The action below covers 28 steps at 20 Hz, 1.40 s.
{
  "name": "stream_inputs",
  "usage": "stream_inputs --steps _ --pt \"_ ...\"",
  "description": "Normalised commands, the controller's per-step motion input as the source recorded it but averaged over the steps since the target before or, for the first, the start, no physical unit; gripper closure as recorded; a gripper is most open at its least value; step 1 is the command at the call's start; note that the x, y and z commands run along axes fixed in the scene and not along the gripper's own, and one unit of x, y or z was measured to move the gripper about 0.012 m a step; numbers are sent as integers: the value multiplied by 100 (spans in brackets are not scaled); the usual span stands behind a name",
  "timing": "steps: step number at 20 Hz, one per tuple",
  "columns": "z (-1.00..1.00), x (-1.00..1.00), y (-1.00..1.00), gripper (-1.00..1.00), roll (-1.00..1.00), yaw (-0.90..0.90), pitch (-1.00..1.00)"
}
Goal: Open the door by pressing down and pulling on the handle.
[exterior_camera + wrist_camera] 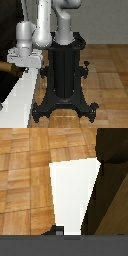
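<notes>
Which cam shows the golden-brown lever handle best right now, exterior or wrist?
Exterior view. The short golden-brown cylindrical lever handle pokes out at that view's left edge, just below the white gripper, partly cropped. The wrist view shows none of it, only the pale grey-white door frame, wooden floor, dark brown door and grey gripper.

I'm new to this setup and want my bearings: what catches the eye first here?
The tall black pedestal fills the middle of the exterior view, with the white arm bending down towards that view's left. There the hand sits above the pale door frame, by the golden-brown handle.
</notes>
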Motion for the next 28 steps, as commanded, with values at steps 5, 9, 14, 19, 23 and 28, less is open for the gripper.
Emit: stream_inputs --steps 5,9,14,19,23,28 --pt "-60 0 0 100 0 0 0" --pt "-50 0 0 100 0 0 0" --pt "0 0 40 100 0 0 0" --pt "0 0 100 100 0 0 0" --pt "0 0 100 100 0 0 0" --pt "0 0 100 100 0 0 0"
